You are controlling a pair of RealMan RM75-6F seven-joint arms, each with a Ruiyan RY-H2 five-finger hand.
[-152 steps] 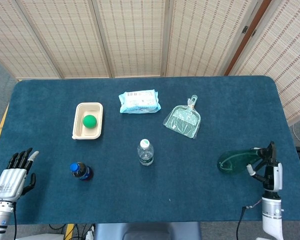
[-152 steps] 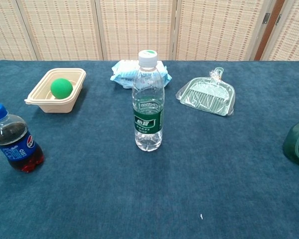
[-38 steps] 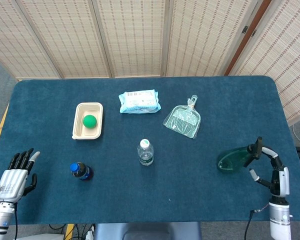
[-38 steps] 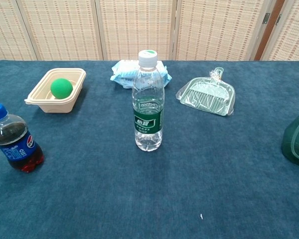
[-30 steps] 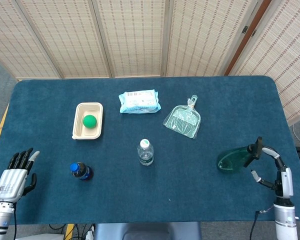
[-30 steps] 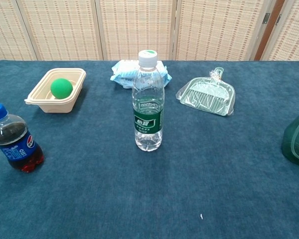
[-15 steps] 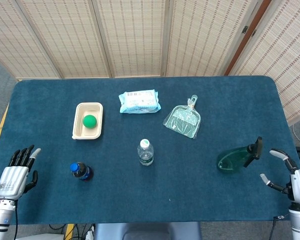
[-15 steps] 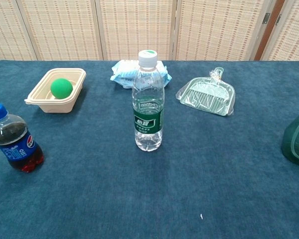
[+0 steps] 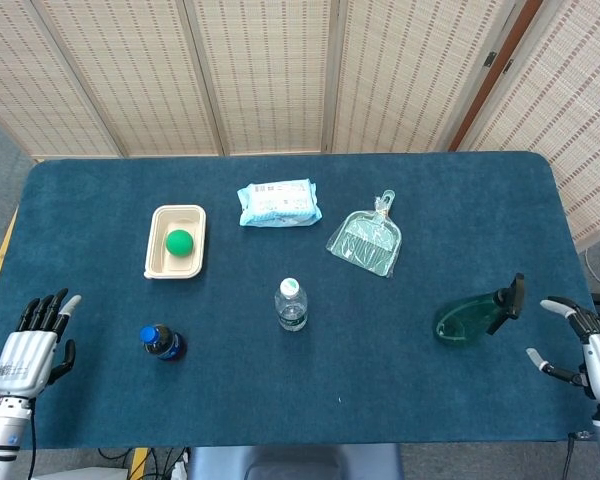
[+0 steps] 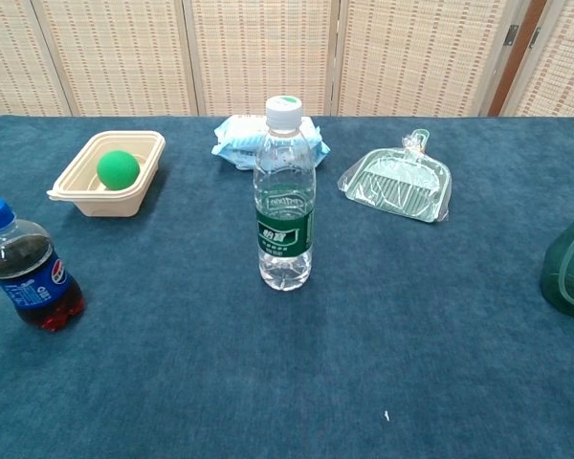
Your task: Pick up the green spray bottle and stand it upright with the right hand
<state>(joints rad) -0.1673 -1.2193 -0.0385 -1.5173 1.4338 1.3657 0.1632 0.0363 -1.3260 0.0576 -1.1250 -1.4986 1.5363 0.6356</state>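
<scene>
The green spray bottle [image 9: 468, 319] stands on its base near the table's right edge, its black nozzle on top. The chest view shows only its left side [image 10: 569, 268] at the right border. My right hand [image 9: 583, 351] hangs over the table near its right edge, a short way right of the bottle. Its fingers are spread and hold nothing. My left hand [image 9: 28, 352] hovers at the front left corner, fingers apart and empty. Neither hand shows in the chest view.
On the blue table [image 9: 400, 380] stand a clear water bottle [image 9: 291, 304] at the centre and a small cola bottle [image 9: 163, 342] at the front left. Further back are a beige tray [image 9: 158, 260] holding a green ball [image 9: 179, 242], a wipes packet [image 9: 278, 203] and a wrapped dustpan [image 9: 365, 240].
The bottle went from being held at a tilt to standing. My right hand then let go of it and drew back to the right, toward the table edge. The left hand barely moved.
</scene>
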